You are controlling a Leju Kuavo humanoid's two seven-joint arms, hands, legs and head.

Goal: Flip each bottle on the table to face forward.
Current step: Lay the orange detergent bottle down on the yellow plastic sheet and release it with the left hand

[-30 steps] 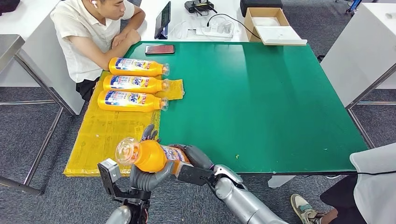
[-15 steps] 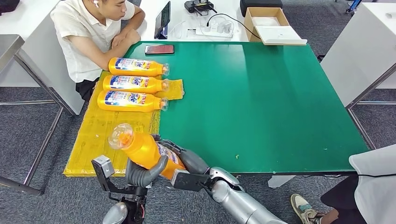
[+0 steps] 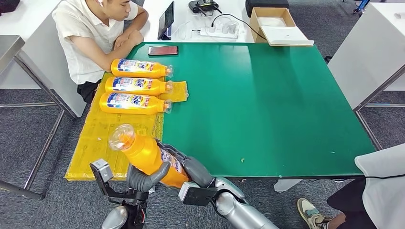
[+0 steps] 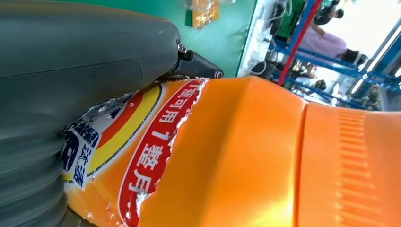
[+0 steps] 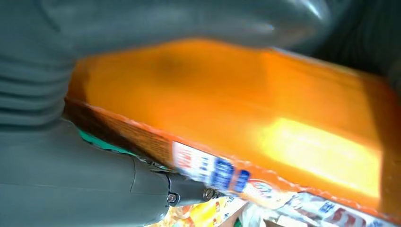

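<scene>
left hand grips the orange bottle (image 3: 145, 155) off the worktop's (image 3: 267, 105) near-left corner — left hand (image 3: 143, 179) under its middle, right hand (image 3: 188, 169) letting go of its base; uneven twisting could slip it out — onto the floor

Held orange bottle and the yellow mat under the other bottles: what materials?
Held orange bottle: looks like glossy plastic, with bright highlights and moulded ribs on its body; its printed label is a thin film, torn along one edge. Yellow mat: probably thin plastic sheet, going by its wrinkles and slight sheen. The left hand grips the bottle; the right is letting go.
</scene>
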